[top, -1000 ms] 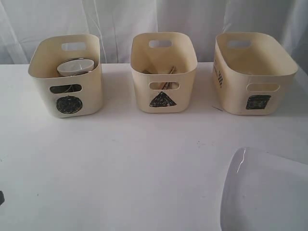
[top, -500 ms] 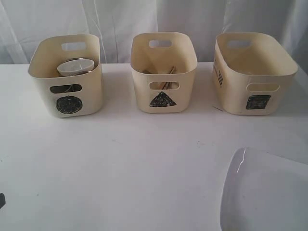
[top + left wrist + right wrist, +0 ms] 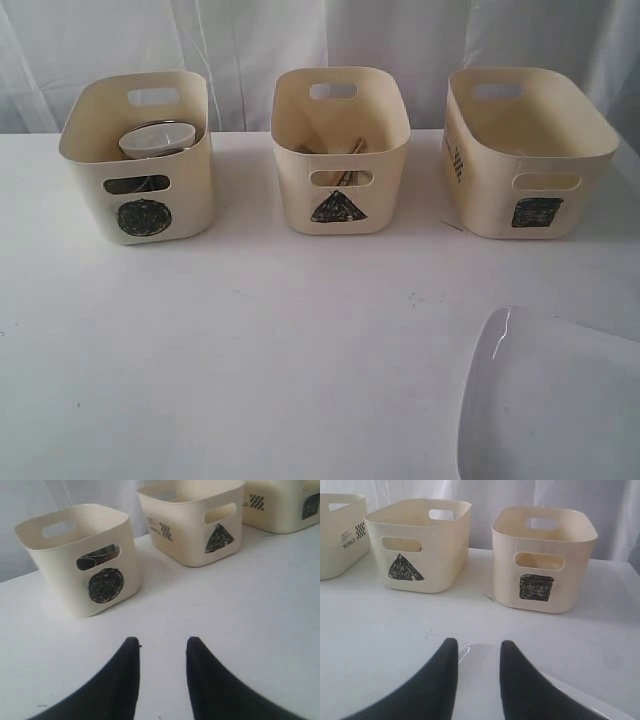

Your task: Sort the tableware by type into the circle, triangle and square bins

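Three cream tubs stand in a row at the back: the circle bin (image 3: 92,200), the triangle bin (image 3: 295,200) and the square bin (image 3: 485,200). A small white bowl (image 3: 157,140) sits in the circle bin on top of steel ware (image 3: 100,555). Wooden chopsticks (image 3: 345,148) lie in the triangle bin. The large white square plate (image 3: 560,400) lies at the front right. My right gripper (image 3: 479,644) is open over the plate's corner (image 3: 480,680). My left gripper (image 3: 162,642) is open above bare table, in front of the circle bin (image 3: 60,580). Neither gripper shows in the exterior view.
A white cloth covers the table (image 3: 260,350), with a white curtain (image 3: 250,40) behind the tubs. The square bin (image 3: 505,575) looks empty inside from here. The other steel pieces are hidden or out of view.
A dark piece of the left arm at the exterior view's left edge has slid down and out of view. Tubs and plate have not moved.
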